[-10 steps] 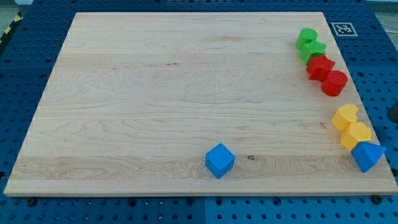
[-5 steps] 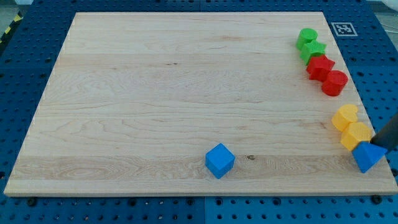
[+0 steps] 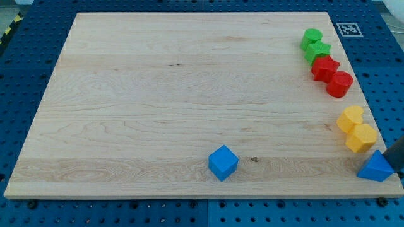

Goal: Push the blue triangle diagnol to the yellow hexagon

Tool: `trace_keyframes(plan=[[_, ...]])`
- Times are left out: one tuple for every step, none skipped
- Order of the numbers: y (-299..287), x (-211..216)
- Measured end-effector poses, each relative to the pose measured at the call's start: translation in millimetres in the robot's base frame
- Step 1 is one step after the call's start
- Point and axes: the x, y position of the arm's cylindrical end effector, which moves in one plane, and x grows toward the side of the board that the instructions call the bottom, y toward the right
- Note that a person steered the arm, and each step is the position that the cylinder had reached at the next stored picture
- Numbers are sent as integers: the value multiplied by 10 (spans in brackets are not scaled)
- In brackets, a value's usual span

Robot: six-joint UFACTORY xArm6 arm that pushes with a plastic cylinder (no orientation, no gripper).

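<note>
The blue triangle [image 3: 377, 168] lies at the board's bottom right corner, just below and right of the two yellow blocks, with a small gap between them. The upper yellow block [image 3: 350, 118] and the lower yellow block [image 3: 361, 137] touch each other near the right edge; I cannot tell which one is the hexagon. My dark rod comes in from the view's right edge. My tip [image 3: 389, 165] is against the blue triangle's right side.
A blue cube [image 3: 223, 162] sits at bottom centre. Two green blocks [image 3: 314, 43] and two red blocks [image 3: 332, 75] line the upper right edge. The wooden board's right edge [image 3: 379, 120] runs close to the blocks.
My rod came in from the right and moved down. The blue triangle slid down and slightly right, away from the lower yellow block. The other blocks have not moved.
</note>
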Motion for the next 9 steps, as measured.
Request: trace_keyframes(plan=[[-50,0],[-112,0],[-263,1],[-257,28],[-78,47],[-333,53],[-691,54],[-771,54],[-760,54]])
